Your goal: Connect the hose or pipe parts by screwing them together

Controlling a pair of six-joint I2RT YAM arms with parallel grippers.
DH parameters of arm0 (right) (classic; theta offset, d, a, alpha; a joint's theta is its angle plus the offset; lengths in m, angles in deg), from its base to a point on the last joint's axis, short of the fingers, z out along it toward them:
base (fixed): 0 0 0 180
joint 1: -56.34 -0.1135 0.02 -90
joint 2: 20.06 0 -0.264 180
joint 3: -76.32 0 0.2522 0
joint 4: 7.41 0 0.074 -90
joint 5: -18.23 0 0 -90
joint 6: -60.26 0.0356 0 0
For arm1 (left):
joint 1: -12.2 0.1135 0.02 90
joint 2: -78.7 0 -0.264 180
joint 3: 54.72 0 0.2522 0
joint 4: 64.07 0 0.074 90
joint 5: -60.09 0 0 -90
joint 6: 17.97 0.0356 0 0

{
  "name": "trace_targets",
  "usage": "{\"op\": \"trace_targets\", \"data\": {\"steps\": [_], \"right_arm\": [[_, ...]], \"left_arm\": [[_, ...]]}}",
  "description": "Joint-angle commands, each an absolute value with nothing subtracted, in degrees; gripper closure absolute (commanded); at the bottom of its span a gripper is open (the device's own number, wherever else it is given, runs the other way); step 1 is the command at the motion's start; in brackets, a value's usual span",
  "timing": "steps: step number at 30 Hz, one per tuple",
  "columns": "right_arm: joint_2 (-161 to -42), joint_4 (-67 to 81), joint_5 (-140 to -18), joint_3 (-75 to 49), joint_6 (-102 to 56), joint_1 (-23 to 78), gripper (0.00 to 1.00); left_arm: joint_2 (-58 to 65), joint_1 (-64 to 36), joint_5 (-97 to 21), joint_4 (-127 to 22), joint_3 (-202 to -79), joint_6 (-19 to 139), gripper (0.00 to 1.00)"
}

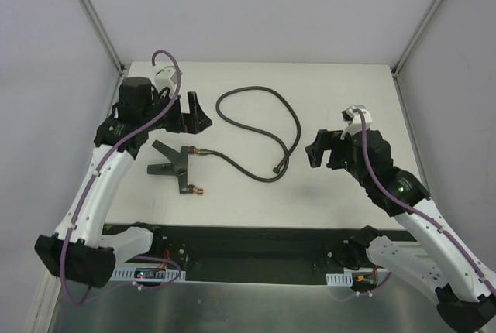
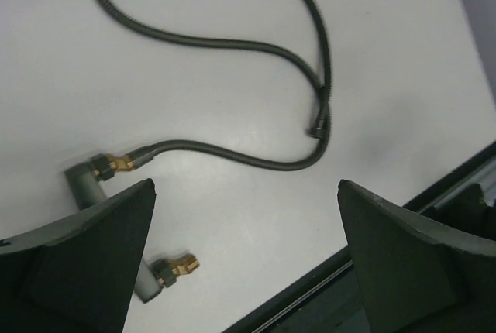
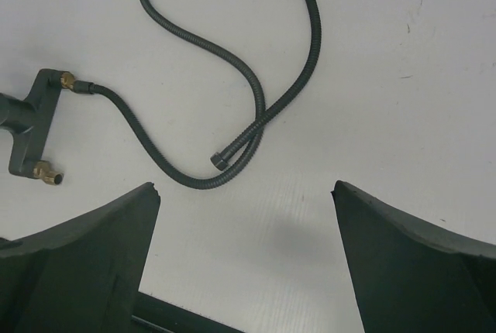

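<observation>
Left gripper [image 1: 188,116]: jaws spread wide, holding nothing, poised over the table [image 1: 341,85].
T-shaped fitting [image 1: 180,164]: lay flat on the table just nearward of the left gripper, untouched.
Hose [image 1: 260,93]: one end met the fitting's upper brass tip; the rest looped away rightward, its free end [image 1: 279,169] resting on the table.
Right gripper [image 1: 325,149]: jaws wide, empty, right of the free end and apart from it.

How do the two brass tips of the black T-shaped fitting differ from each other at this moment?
The far brass tip meets one end of the dark-grey hose; the near brass tip is bare. The far brass tip lies deeper on the table than the near brass tip. Both are brass-coloured, sit on the same T-shaped fitting and point right in the top view.
</observation>
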State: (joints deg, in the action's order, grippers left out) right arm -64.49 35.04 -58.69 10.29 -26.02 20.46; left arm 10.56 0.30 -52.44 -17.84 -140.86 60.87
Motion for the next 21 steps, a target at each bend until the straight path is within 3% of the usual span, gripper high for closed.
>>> {"op": "trace_targets", "data": {"steps": [1,3,7,21], "right_arm": [[-61.03,34.40,-61.22,9.21,-24.65,20.30,0.04],[-59.01,33.34,-61.05,10.35,-24.12,20.21,0.04],[-57.68,33.07,-59.03,10.79,-22.98,20.30,0.04],[-55.13,29.47,-62.28,12.73,-20.69,20.30,0.04]], "left_arm": [[19.00,0.51,-65.94,-30.86,-130.05,52.81,0.01],[24.10,0.51,-69.98,-39.53,-125.19,49.37,0.01],[28.07,0.42,-73.59,-43.01,-119.11,46.18,0.01],[32.90,0.42,-73.42,-43.19,-118.66,46.63,0.01]]}}
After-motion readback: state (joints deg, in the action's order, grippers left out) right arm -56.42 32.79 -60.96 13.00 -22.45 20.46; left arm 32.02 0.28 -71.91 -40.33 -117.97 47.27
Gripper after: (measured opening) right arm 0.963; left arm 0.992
